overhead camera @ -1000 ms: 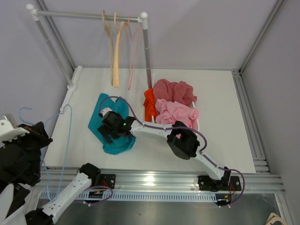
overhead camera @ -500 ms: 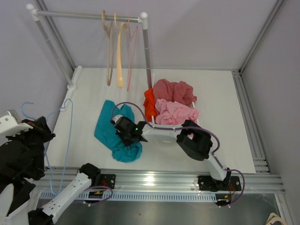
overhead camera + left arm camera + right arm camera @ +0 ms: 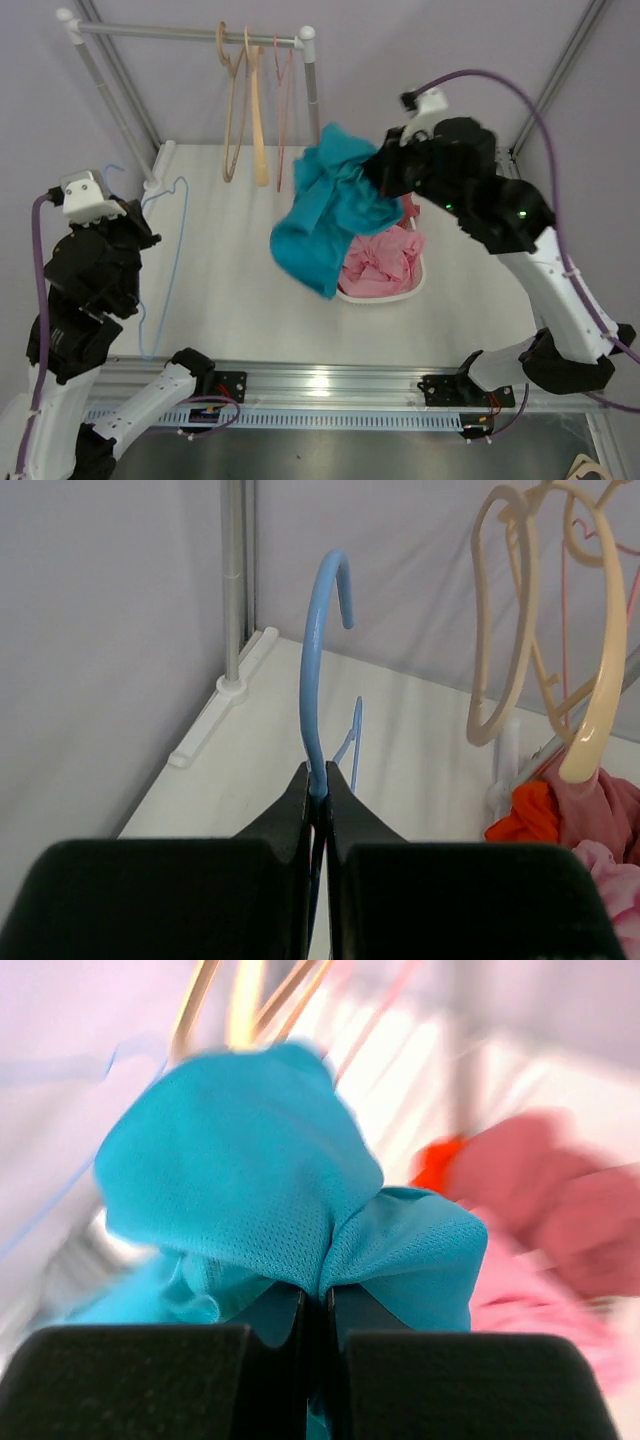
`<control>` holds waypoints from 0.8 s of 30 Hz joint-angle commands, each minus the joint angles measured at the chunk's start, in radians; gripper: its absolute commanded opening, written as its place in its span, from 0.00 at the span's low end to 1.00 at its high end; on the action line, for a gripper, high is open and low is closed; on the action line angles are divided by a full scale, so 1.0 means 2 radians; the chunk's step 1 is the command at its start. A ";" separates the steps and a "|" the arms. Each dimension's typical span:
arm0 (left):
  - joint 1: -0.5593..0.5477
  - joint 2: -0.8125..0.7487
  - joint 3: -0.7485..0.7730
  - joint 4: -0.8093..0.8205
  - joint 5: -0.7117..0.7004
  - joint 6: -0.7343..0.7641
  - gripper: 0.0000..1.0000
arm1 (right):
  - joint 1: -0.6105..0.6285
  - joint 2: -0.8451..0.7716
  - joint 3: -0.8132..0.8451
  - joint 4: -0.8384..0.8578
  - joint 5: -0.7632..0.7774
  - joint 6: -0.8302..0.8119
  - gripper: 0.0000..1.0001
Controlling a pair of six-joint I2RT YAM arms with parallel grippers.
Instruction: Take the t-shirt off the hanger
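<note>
The teal t-shirt (image 3: 330, 205) hangs bunched in the air over the left side of the basket, off the hanger. My right gripper (image 3: 380, 170) is shut on a fold at its top. In the right wrist view the cloth (image 3: 250, 1180) bulges out above the closed gripper (image 3: 318, 1295). The thin blue hanger (image 3: 172, 255) is bare and held upright at the table's left edge. My left gripper (image 3: 132, 222) is shut on its neck. In the left wrist view its hook (image 3: 320, 650) rises from between the closed gripper (image 3: 320, 778).
A clothes rack (image 3: 190, 33) stands at the back left with beige hangers (image 3: 255, 110) and a pink hanger (image 3: 285, 100) on its rail. A white basket (image 3: 385, 293) holds pink clothes (image 3: 375, 262), with red ones behind. An aluminium rail (image 3: 330, 385) runs along the near edge.
My right gripper shut on the t-shirt lying on the table and lifted it up and right, over the basket. My left arm moved the hanger back toward the rack and slightly rightward.
</note>
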 commanded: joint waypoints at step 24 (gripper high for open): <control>0.213 0.320 0.250 0.124 0.292 -0.015 0.01 | -0.196 0.157 -0.427 0.183 -0.049 0.041 0.77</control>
